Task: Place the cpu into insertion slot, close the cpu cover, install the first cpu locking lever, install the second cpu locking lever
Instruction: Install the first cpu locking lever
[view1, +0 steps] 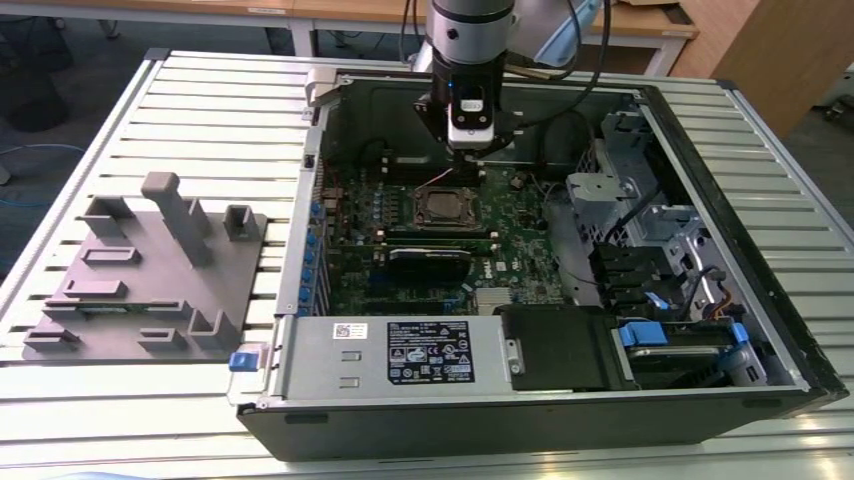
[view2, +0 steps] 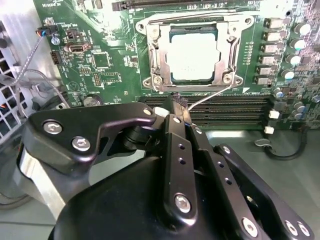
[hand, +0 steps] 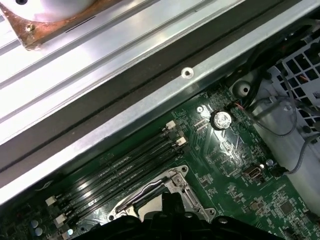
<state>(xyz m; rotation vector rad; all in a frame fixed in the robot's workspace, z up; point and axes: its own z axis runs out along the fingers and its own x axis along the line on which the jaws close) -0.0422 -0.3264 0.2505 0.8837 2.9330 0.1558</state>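
Slatted metal table (view1: 160, 120), wooden desks (view1: 334, 12), grey floor (view1: 80, 50) behind.

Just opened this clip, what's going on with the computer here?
A robot arm is working inside an open computer case lying on a slatted table. The cpu already sits in the insertion slot, and the cpu cover lies flat around it. The gripper, closed, hovers just beside the socket, next to a thin wire lever; whether they touch is unclear.

Cpu (view2: 192, 57) flat in insertion slot (view2: 193, 32); cpu cover (view2: 156, 50) flat around it.
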